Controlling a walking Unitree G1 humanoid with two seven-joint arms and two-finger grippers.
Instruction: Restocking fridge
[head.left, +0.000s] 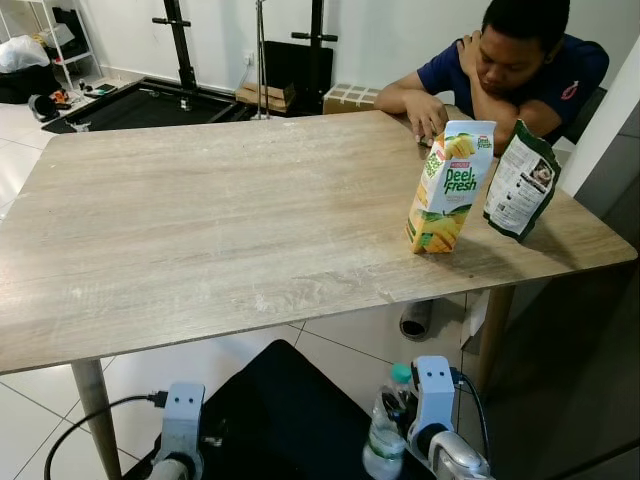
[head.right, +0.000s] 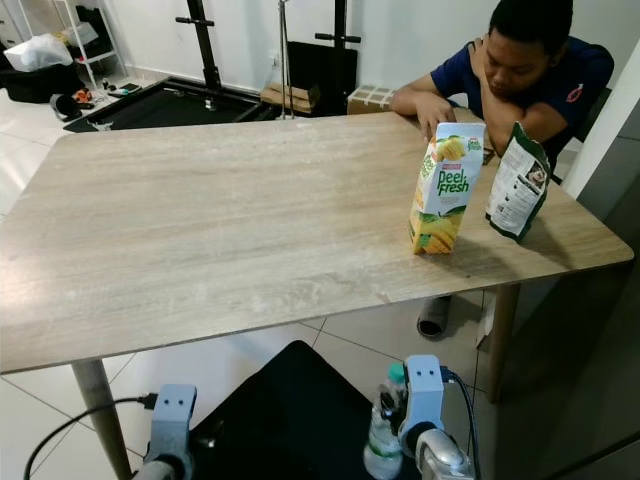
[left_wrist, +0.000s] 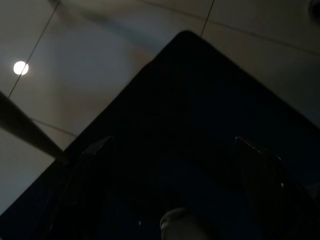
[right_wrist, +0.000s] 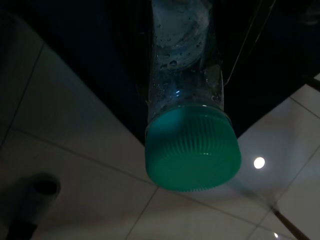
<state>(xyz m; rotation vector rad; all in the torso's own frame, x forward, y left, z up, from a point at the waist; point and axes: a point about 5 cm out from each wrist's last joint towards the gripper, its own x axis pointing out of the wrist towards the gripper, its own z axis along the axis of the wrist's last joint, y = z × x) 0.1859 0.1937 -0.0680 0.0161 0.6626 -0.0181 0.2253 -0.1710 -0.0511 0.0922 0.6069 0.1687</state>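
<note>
Right wrist view: right gripper (head.left: 395, 425) clamps a green-capped bottle (right_wrist: 187, 100).

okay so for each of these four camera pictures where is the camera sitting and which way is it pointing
Left eye view: on the head, looking forward and down over the wooden table at the juice carton, green pouch and a seated person; both wrists low.
Right eye view: its stereo twin, same scene.
Left wrist view: looks along the idle left gripper at dark floor.
Right wrist view: looks along the right gripper at its green-capped bottle.
Shared: the bottle shows in the head views too.
</note>
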